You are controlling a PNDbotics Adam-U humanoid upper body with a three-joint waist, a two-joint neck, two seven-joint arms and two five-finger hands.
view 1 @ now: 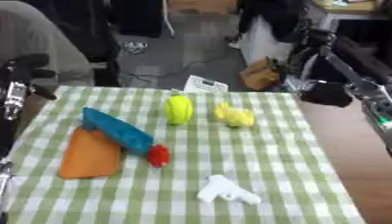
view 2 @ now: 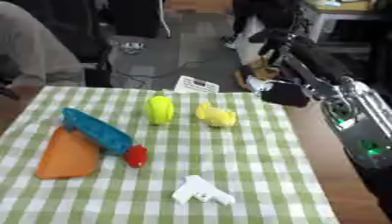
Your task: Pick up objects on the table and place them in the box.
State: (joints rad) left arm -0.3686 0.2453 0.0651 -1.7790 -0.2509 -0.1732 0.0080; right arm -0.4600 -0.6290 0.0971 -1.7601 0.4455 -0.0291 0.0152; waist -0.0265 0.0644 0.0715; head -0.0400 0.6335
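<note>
Objects for the task lie scattered on a green-and-white checked tablecloth [view 1: 229, 170]. We see a yellow-green oval thing [view 1: 178, 109] standing near the far edge, with a yellow lumpy thing [view 1: 234, 115] just beside it. A blue elongated piece [view 1: 116, 130] lies slantwise on an orange wedge-shaped piece [view 1: 89, 154], and a small red thing [view 1: 159, 155] touches the blue piece's near end. A white angular thing [view 1: 226, 190] lies apart, toward the near edge. We cannot make out a box.

Beyond the table is a grey floor with cables and a white card [view 2: 196, 84] whose marks we cannot read.

Our right arm [view 2: 337, 109] comes in at the right; its hand [view 2: 285, 93] shows only as a dark shape by the table's far right corner, and we cannot tell how its fingers stand. Of the left arm only a part [view 1: 15, 94] shows at the left edge.
</note>
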